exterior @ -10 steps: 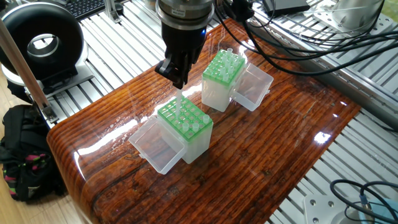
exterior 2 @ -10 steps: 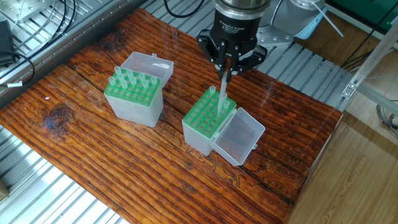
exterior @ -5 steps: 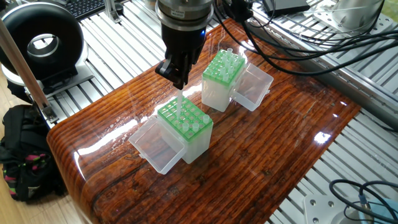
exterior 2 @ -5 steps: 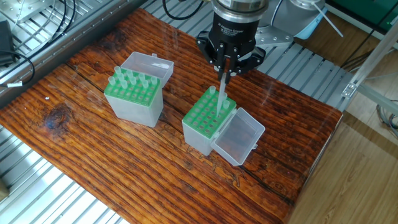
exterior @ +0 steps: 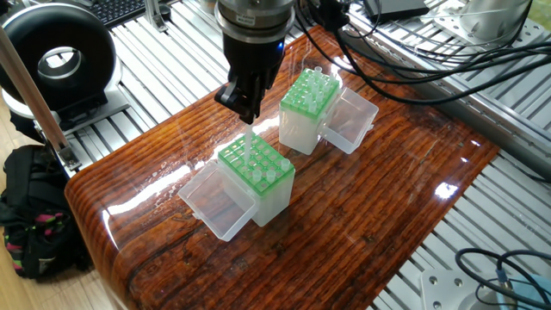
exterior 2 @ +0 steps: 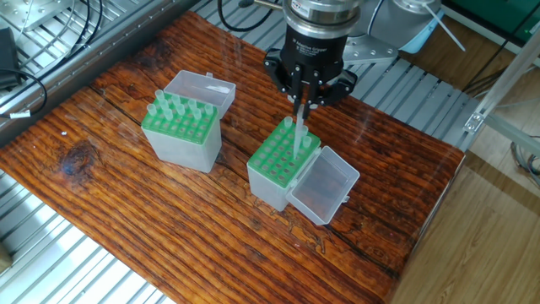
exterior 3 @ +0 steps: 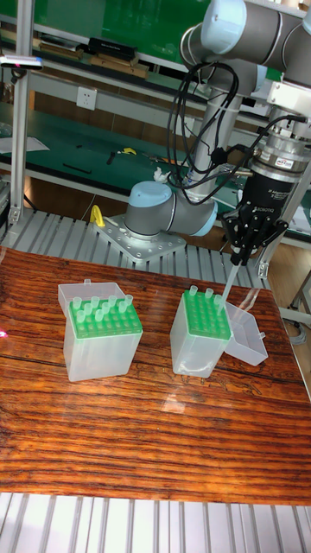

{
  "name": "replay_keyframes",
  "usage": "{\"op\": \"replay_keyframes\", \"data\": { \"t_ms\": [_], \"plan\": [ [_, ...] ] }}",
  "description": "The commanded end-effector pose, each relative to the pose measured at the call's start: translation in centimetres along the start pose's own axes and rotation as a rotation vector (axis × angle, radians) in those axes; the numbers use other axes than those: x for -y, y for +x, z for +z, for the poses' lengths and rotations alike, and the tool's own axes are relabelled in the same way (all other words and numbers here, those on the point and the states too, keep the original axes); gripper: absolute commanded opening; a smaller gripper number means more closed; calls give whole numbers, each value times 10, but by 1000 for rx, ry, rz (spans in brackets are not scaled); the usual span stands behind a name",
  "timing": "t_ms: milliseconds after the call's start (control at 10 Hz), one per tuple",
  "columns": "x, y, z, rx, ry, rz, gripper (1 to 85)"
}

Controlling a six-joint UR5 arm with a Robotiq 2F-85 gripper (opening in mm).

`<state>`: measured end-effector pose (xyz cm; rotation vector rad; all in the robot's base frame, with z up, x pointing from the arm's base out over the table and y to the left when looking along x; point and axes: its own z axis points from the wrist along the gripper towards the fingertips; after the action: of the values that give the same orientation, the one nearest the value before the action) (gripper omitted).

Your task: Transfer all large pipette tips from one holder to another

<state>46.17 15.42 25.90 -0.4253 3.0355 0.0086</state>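
Note:
My gripper (exterior 2: 305, 95) is shut on one large pipette tip (exterior 2: 299, 131), a translucent cone hanging point down over the green grid of the right holder (exterior 2: 278, 169). Its lower end is near the middle of the grid's right side; I cannot tell if it is in a hole. A few other tips stand in this holder. The left holder (exterior 2: 180, 128) carries several upright tips. From the opposite side, the gripper (exterior: 246, 110) holds the tip (exterior: 249, 142) above the near holder (exterior: 256, 176), with the fuller holder (exterior: 308, 103) behind. The tall view shows the gripper (exterior 3: 241, 251) and tip (exterior 3: 226, 289).
Both holders have clear hinged lids lying open, one (exterior 2: 322, 187) at the right holder's near right side, the other (exterior 2: 201, 88) behind the left holder. Black cables (exterior: 405, 65) trail over the table's far side. A backpack (exterior: 30, 211) sits off the table edge.
The gripper, still holding the tip, has shifted very slightly over the right holder. Both holders and their tips stay where they were.

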Motion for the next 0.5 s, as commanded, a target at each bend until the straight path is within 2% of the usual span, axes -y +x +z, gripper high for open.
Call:
{"op": "replay_keyframes", "data": {
  "t_ms": [0,400],
  "plan": [
    [-3,2,-1,-12,-16,-5,243],
    [-2,2,-2,-15,-25,-6,250]
  ]
}}
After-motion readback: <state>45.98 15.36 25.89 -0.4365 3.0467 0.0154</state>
